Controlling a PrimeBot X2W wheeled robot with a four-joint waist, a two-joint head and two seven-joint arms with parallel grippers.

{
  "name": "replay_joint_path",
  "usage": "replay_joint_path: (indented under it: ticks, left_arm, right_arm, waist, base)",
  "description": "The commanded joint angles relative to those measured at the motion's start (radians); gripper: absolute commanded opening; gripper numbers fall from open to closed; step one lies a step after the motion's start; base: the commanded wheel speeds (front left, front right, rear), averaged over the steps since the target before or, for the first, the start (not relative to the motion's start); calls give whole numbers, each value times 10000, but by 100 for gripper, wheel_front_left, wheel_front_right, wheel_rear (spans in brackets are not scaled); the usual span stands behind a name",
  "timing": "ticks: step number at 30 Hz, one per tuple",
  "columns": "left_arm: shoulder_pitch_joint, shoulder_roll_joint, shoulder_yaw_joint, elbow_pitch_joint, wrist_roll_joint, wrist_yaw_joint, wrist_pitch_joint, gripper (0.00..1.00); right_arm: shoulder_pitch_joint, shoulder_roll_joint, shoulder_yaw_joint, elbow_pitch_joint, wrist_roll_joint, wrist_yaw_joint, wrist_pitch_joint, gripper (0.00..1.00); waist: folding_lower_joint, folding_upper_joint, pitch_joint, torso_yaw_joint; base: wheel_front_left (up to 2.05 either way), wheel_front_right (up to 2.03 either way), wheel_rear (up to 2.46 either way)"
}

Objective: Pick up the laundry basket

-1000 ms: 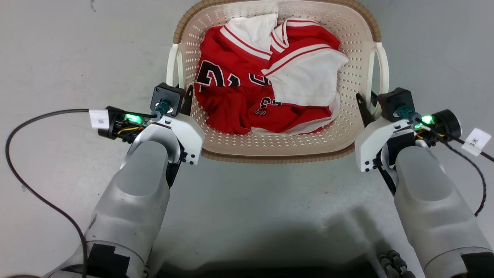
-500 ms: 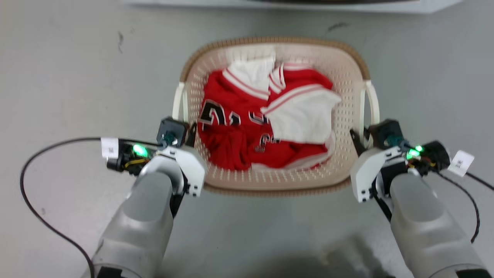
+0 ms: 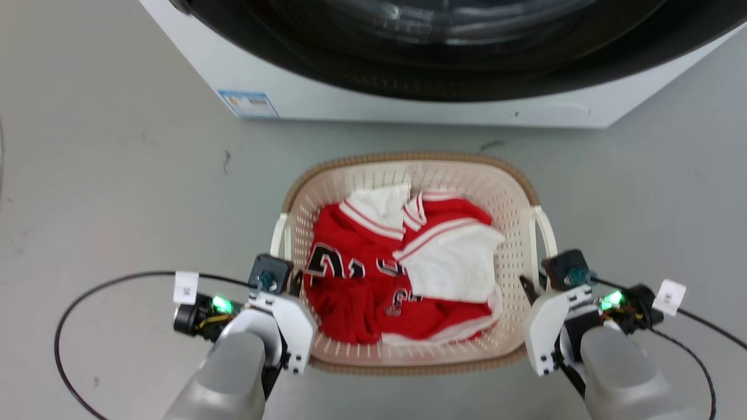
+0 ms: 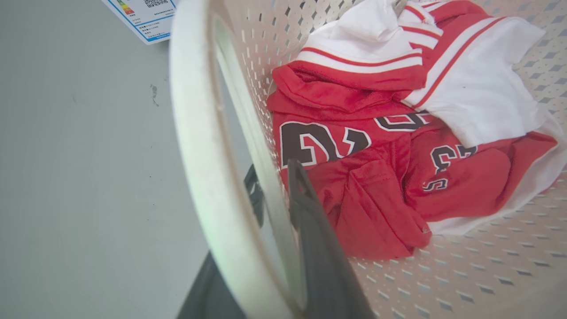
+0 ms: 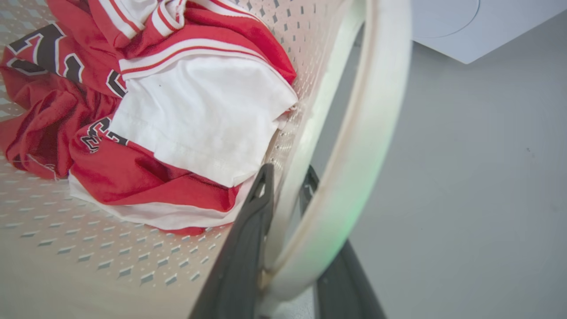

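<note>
Just before washing machine (image 3: 408, 111), laundry basket (image 3: 408, 158) holding red jerseys (image 3: 344, 315), grey floor (image 3: 117, 192) around

Washing machine (image 3: 432, 64) — red-white jersey (image 3: 350, 303), grey floor (image 3: 117, 192)

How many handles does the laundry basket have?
2 handles on the laundry basket: the left handle at the left gripper, the right handle at the right gripper.

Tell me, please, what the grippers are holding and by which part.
The laundry basket: left gripper and right gripper each pinch its side wall beside a loop handle, one finger inside, one through the loop.
</note>
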Motion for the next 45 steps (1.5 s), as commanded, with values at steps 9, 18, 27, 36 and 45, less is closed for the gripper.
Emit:
replay_joint_path:
  ticks: [9, 18, 27, 36, 45]
  left_arm:
    - [933, 140, -384, 532, -101, -136, -8, 0]
    - [1771, 74, -656, 683, -393, -185, 259, 0]
    - [2600, 49, -835, 702, -733, -214, 507, 0]
    - [3094, 40, -984, 694, -1024, -205, 618, 0]
    - [3287, 44, -1149, 690, -1218, -210, 581, 0]
  right_arm:
    - [995, -348, 638, 194, 328, -21, 514, 0]
    - [1826, -347, 1100, 222, 750, -21, 876, 0]
    - [2814, -343, 1853, 242, 1438, -19, 1150, 0]
    - [3326, -337, 2318, 248, 1804, -18, 1352, 0]
    - [3602, -401, 2398, 251, 1850, -16, 1359, 0]
  waist:
    - [1, 0, -1899, 202]
    - [1, 0, -3252, 241]
    - [1, 0, -4574, 180]
    - [1, 0, -5176, 3]
    - [1, 0, -5420, -19]
  base:
    - [0, 0, 0]
    - [0, 0, 0]
    - [0, 0, 0]
    - [0, 0, 0]
    - [0, 0, 0]
